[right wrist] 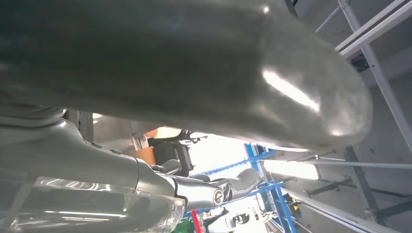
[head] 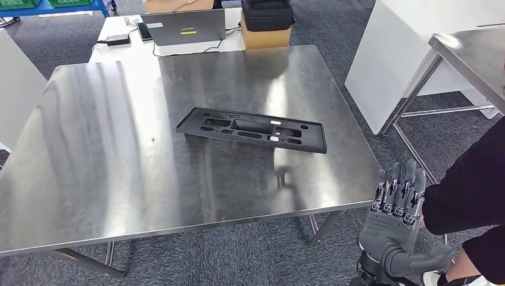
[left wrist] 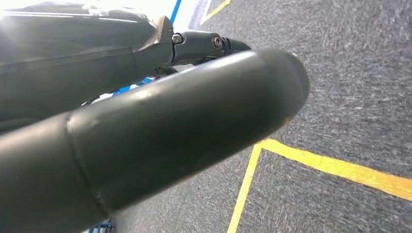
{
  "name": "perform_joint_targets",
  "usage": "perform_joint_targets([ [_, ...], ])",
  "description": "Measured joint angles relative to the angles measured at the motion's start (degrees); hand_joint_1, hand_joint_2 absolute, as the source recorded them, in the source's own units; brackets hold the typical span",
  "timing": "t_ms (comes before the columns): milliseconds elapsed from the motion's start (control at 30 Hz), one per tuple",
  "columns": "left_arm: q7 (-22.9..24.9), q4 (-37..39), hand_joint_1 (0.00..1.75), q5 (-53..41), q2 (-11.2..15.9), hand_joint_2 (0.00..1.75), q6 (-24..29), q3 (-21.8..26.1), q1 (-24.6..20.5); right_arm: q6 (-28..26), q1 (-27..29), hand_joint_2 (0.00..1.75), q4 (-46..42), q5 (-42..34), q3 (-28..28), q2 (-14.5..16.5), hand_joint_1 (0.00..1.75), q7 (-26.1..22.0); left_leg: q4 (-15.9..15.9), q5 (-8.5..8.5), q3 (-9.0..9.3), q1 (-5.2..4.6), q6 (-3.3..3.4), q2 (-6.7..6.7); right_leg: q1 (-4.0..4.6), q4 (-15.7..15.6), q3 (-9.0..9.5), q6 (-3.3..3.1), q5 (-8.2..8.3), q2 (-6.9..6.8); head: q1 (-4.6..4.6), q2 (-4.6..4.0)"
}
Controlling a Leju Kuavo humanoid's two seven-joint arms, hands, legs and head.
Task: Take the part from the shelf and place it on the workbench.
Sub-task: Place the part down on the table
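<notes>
Part on the workbench, right hand empty beside it.
The black slotted part lies flat near the middle of the steel workbench. The right hand hangs off the bench's near right corner, fingers straight and holding nothing, next to a person's dark sleeve. The left hand is too close to the wrist camera to tell its fingers' state.

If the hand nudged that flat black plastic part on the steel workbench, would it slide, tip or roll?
The long flat black plastic part would probably slide: it lies flat on the smooth, shiny steel workbench. Tipping or rolling seems unlikely given its low, wide shape. Its many cut-outs suggest it is light and may flex slightly.
</notes>
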Motion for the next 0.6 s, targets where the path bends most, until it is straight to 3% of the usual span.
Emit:
perform_joint_targets([
  [100,0.0,0.0,0.00,-0.6,0.0,0.00,0.0,0.0,-0.1,-1.0,-0.1,0.00,-0.1,-0.5,-0.1,0.0,0.00,0.4,-0.7,0.65,-0.56,-0.32,1.26,0.12,0.21,0.0,-0.52,1.30,0.69,0.00,0.17,0.00],
  [133,0.0,0.0,0.00,-0.9,0.0,0.00,0.0,0.0,-0.2,-1.3,0.0,0.00,-0.2,-0.7,-0.1,0.0,0.00,0.5,-0.9,1.14,-0.93,-0.31,1.85,0.27,0.24,0.5,-1.07,1.51,0.21,0.02,0.17,0.00],
  [200,0.0,0.0,0.00,-1.2,0.0,0.00,0.0,0.0,-0.3,-1.6,0.2,0.00,-0.4,-1.1,-0.2,-0.1,0.00,0.6,-1.2,2.32,-2.04,-0.22,2.98,0.64,0.24,4.8,-3.04,1.15,-3.24,0.06,0.41,0.00],
  [267,0.0,0.0,0.00,-1.4,0.1,0.00,0.0,-0.1,-0.3,-1.7,0.7,0.00,-0.4,-1.4,-0.2,-0.1,0.00,0.6,-1.2,3.38,-3.53,-0.44,3.37,0.84,0.11,12.3,-5.53,0.71,-7.93,0.08,0.68,0.00],
  [300,0.0,0.0,0.00,-1.6,0.1,0.00,0.1,-0.1,-0.3,-1.7,1.0,0.00,-0.4,-1.4,-0.3,-0.1,0.00,0.6,-1.2,3.91,-4.29,-0.54,3.38,0.92,0.09,15.3,-6.10,0.85,-9.21,0.07,0.70,0.00],
  [333,0.0,0.0,0.00,-1.7,0.1,0.00,0.1,-0.1,-0.3,-1.7,1.2,0.00,-0.4,-1.4,-0.4,-0.1,0.00,0.6,-1.1,4.46,-5.01,-0.64,3.35,0.97,0.09,16.4,-5.70,1.20,-9.39,0.07,0.71,0.00],
  [367,0.0,0.0,0.00,-1.8,0.1,0.00,0.1,-0.2,-0.3,-1.8,1.5,0.00,-0.4,-1.4,-0.4,-0.1,0.00,0.6,-1.1,4.98,-5.65,-0.71,3.28,0.99,0.10,15.4,-4.29,1.62,-8.64,0.07,0.73,0.00],
  [400,0.0,0.0,0.00,-1.9,0.1,0.00,0.1,-0.3,-0.3,-1.9,1.6,0.00,-0.4,-1.3,-0.4,-0.1,0.00,0.6,-1.1,5.52,-6.23,-0.77,3.18,0.98,0.12,12.1,-1.70,1.92,-7.37,0.08,0.73,0.00],
  [467,0.0,0.0,0.00,-2.1,0.1,0.00,0.1,-0.5,-0.3,-2.1,1.6,0.00,-0.5,-1.3,-0.5,0.0,0.00,0.6,-1.1,6.52,-7.01,-0.91,2.78,0.94,0.47,3.0,4.70,1.69,-5.76,0.10,0.73,0.00],
  [500,0.0,0.0,0.00,-2.1,0.1,0.00,0.1,-0.6,-0.3,-2.2,1.6,0.00,-0.6,-1.3,-0.6,0.0,0.00,0.6,-1.1,7.03,-7.18,-0.98,2.47,0.93,0.74,-0.6,6.85,1.36,-5.50,0.09,0.71,0.00],
  [567,0.0,0.0,0.00,-2.3,0.1,0.00,0.1,-0.7,-0.3,-2.4,1.5,0.00,-0.6,-1.3,-0.8,0.0,0.00,0.6,-1.3,7.99,-7.25,-1.00,1.77,0.96,1.33,-3.1,7.94,0.72,-5.39,0.08,0.74,0.00],
  [600,0.0,0.0,0.00,-2.3,0.1,0.00,0.1,-0.8,-0.3,-2.5,1.5,0.00,-0.6,-1.3,-0.8,0.1,0.00,0.6,-1.3,8.30,-7.31,-0.88,1.44,0.95,1.00,-3.1,7.49,0.37,-4.88,0.07,0.73,0.00],
])
